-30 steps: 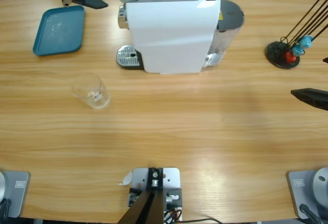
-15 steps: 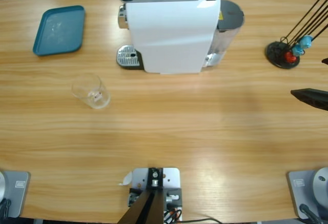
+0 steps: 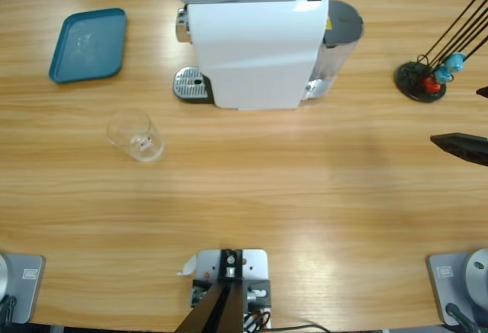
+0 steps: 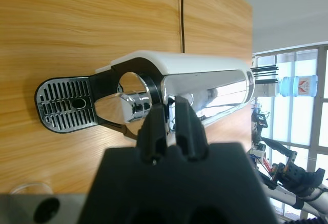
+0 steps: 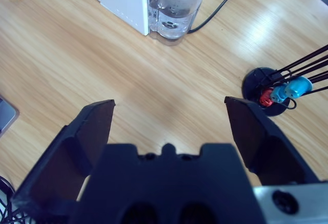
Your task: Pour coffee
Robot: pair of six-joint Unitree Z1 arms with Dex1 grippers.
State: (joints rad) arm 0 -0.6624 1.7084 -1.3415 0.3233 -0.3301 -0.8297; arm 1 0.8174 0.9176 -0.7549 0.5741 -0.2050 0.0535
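Glass [image 3: 136, 136] empty, light, fragile, slippery: take it mid-wall; left hand [image 4: 170, 119] pressed together at machine [image 3: 255, 43], right hand [image 5: 169, 112] spread

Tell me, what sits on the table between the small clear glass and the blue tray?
Nothing: in the high view, only bare wooden table separates the small clear drinking glass from the blue rectangular tray.
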